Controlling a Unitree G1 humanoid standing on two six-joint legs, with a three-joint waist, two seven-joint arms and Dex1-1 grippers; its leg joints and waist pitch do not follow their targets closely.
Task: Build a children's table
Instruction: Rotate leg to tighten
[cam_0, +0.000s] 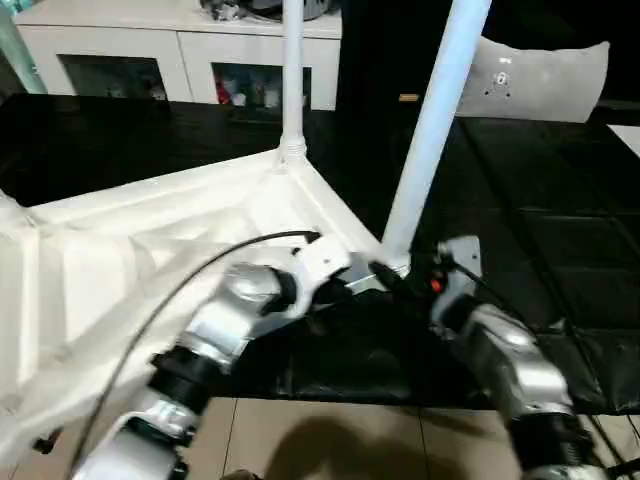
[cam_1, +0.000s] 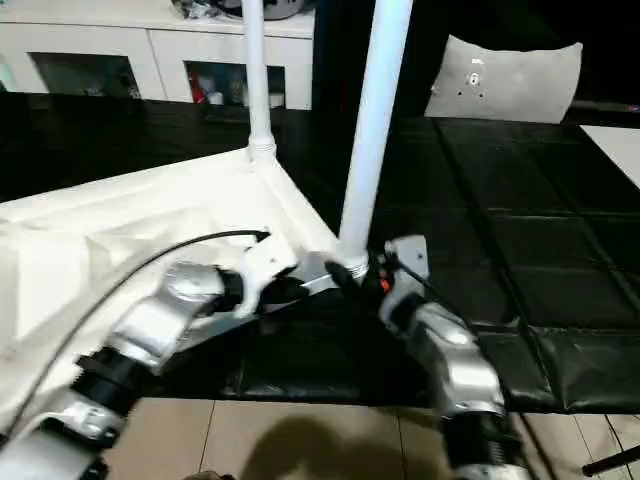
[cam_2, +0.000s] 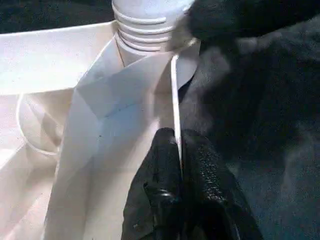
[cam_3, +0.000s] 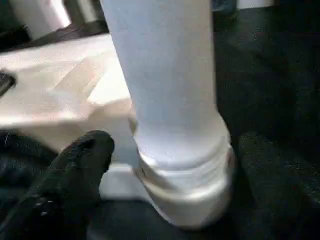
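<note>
The children's table top (cam_0: 150, 240) lies upside down on the black mat, ribbed side up. Two white legs stand in its corner sockets: one at the far corner (cam_0: 292, 80), one at the near right corner (cam_0: 432, 130). My left gripper (cam_2: 178, 145) is shut on the thin rim of the top, just short of the near leg's socket (cam_2: 142, 30). My right gripper (cam_0: 395, 275) is at the base of the near leg (cam_3: 170, 100). One black finger (cam_3: 75, 175) stands a little off the leg's collar, so the jaws are open around it.
A white cabinet with shelves (cam_0: 180, 50) runs along the back. A flat white board (cam_0: 545, 80) leans at the back right. Black mats (cam_0: 560, 220) cover the floor to the right, and bare tiled floor (cam_0: 330, 440) lies in front.
</note>
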